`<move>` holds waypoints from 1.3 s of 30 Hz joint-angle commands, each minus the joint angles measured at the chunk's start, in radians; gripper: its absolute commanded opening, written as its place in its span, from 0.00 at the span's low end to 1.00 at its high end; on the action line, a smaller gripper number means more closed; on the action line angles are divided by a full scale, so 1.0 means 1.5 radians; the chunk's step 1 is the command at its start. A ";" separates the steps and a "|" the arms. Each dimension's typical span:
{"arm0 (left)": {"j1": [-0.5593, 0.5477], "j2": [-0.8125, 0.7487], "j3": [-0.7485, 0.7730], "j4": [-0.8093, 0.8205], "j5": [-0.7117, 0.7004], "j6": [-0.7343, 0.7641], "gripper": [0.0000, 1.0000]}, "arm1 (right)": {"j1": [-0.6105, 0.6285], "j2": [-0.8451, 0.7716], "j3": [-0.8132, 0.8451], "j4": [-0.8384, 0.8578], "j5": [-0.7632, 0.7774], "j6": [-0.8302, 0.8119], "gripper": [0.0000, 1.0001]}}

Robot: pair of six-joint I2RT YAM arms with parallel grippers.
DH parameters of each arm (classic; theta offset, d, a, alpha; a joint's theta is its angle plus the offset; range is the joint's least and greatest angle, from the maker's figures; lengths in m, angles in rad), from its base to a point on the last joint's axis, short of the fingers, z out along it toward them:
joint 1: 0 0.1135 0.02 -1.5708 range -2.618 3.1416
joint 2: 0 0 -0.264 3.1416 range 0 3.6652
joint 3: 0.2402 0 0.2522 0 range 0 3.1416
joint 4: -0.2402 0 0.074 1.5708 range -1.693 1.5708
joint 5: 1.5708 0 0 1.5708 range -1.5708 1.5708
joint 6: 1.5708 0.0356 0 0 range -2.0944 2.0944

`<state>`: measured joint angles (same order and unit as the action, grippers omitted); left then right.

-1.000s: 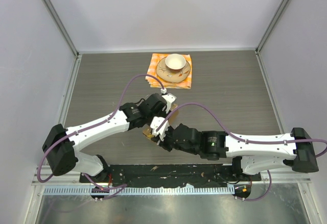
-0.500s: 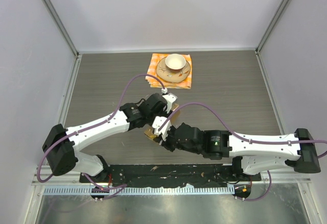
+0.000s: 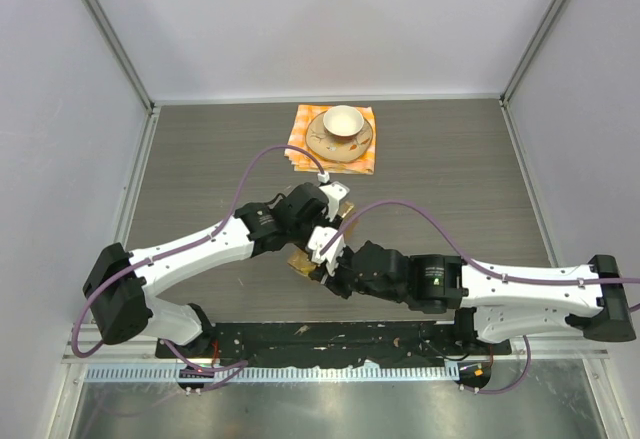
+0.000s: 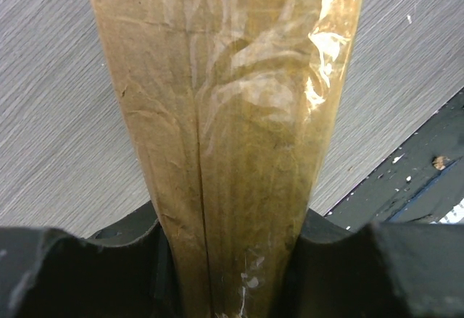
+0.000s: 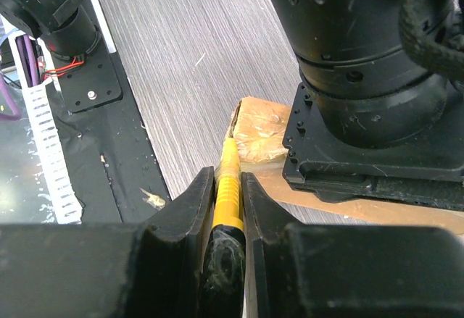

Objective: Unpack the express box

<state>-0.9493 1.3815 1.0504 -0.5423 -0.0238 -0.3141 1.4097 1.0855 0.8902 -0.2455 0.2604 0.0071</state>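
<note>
The left gripper (image 4: 232,274) is closing on the box (image 4: 232,115), with a black finger (image 4: 80,274) pressing against each side of it. The face showing in the left wrist view is plain brown cardboard. A seam is running down its middle under a shiny, wrinkled strip of clear tape.

The right gripper (image 5: 227,184) is pinching a slim yellow tool (image 5: 229,162) tightly between its two fingers. The tool is pointing away from the wrist, and its tip is meeting the near-left corner of the box's taped end. Whether the tip is entering the cardboard cannot be told. The black body of the left gripper is sitting right over the box, just right of the tool.

From above, the two grippers are crowding together near the middle of the grey wood-grain table (image 3: 450,179), a little toward its near edge. The box is between them, mostly hidden under them, with only brown edges peeking out. It is lifted off the table.

Well apart, at the far side of the table, a bowl (image 3: 342,119) is standing on a plate (image 3: 325,144), and the plate is sitting on an orange checkered cloth (image 3: 300,154).
</note>
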 commanded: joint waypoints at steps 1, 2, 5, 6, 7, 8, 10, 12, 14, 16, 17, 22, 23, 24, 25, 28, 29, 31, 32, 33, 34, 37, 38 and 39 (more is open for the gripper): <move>0.018 -0.027 0.000 -0.066 -0.045 0.082 0.00 | 0.006 -0.049 -0.017 -0.227 0.023 0.014 0.01; 0.018 -0.028 -0.001 -0.066 -0.045 0.082 0.00 | 0.007 -0.053 -0.016 -0.228 0.030 0.017 0.01; 0.018 -0.030 -0.003 -0.065 -0.043 0.083 0.00 | 0.007 -0.058 0.005 -0.233 0.037 0.015 0.01; 0.018 -0.030 -0.003 -0.065 -0.043 0.084 0.00 | 0.006 -0.056 0.018 -0.234 0.037 0.012 0.01; 0.018 -0.030 -0.003 -0.065 -0.043 0.084 0.00 | 0.006 -0.055 0.025 -0.231 0.037 0.010 0.01; 0.018 -0.031 -0.002 -0.065 -0.043 0.085 0.00 | 0.006 -0.053 0.031 -0.231 0.036 0.007 0.01; 0.018 -0.031 0.000 -0.065 -0.045 0.087 0.00 | 0.006 -0.045 0.048 -0.234 0.033 0.003 0.01; 0.018 -0.034 0.000 -0.067 -0.045 0.090 0.00 | 0.006 -0.042 0.056 -0.242 0.031 0.000 0.01; 0.018 -0.035 0.000 -0.067 -0.045 0.091 0.00 | 0.006 -0.046 0.059 -0.258 0.030 0.001 0.01; 0.018 -0.038 -0.002 -0.066 -0.045 0.091 0.00 | 0.006 -0.054 0.067 -0.277 0.032 0.002 0.01; 0.018 -0.039 -0.003 -0.065 -0.045 0.092 0.00 | 0.006 -0.055 0.071 -0.286 0.034 0.003 0.01; 0.018 -0.045 -0.002 -0.065 -0.050 0.093 0.00 | 0.007 -0.052 0.100 -0.345 0.049 -0.001 0.01; 0.018 -0.046 0.000 -0.065 -0.051 0.094 0.00 | 0.006 -0.052 0.102 -0.351 0.052 -0.001 0.01; 0.019 -0.047 -0.001 -0.065 -0.051 0.094 0.00 | 0.006 -0.053 0.108 -0.356 0.052 -0.002 0.01; 0.019 -0.048 0.000 -0.065 -0.052 0.094 0.00 | 0.007 -0.053 0.112 -0.368 0.060 -0.001 0.01; 0.019 -0.051 -0.001 -0.065 -0.052 0.097 0.00 | 0.007 -0.057 0.133 -0.391 0.079 -0.001 0.01; 0.019 -0.052 -0.001 -0.065 -0.052 0.101 0.00 | 0.008 -0.060 0.139 -0.390 0.097 -0.001 0.01; 0.019 -0.057 -0.003 -0.065 -0.054 0.106 0.00 | 0.007 -0.077 0.157 -0.385 0.122 -0.001 0.01; 0.019 -0.060 -0.005 -0.064 -0.055 0.109 0.00 | 0.007 -0.084 0.166 -0.378 0.167 -0.001 0.01; 0.019 -0.063 -0.010 -0.064 -0.055 0.120 0.00 | 0.007 -0.098 0.167 -0.366 0.195 -0.002 0.01; 0.019 -0.070 -0.014 -0.063 -0.055 0.127 0.00 | 0.008 -0.105 0.167 -0.359 0.234 -0.001 0.01; 0.018 -0.085 -0.033 -0.063 -0.052 0.165 0.00 | 0.006 -0.128 0.146 -0.319 0.357 0.013 0.01; 0.018 -0.096 -0.038 -0.069 -0.044 0.181 0.00 | 0.005 -0.134 0.126 -0.303 0.373 0.017 0.01; 0.017 -0.102 -0.040 -0.073 -0.037 0.206 0.00 | 0.001 -0.140 0.114 -0.283 0.400 0.023 0.01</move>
<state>-0.9207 1.2942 1.0122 -0.6460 -0.0895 -0.1200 1.4166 0.9184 1.0878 -0.7887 0.6144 0.0151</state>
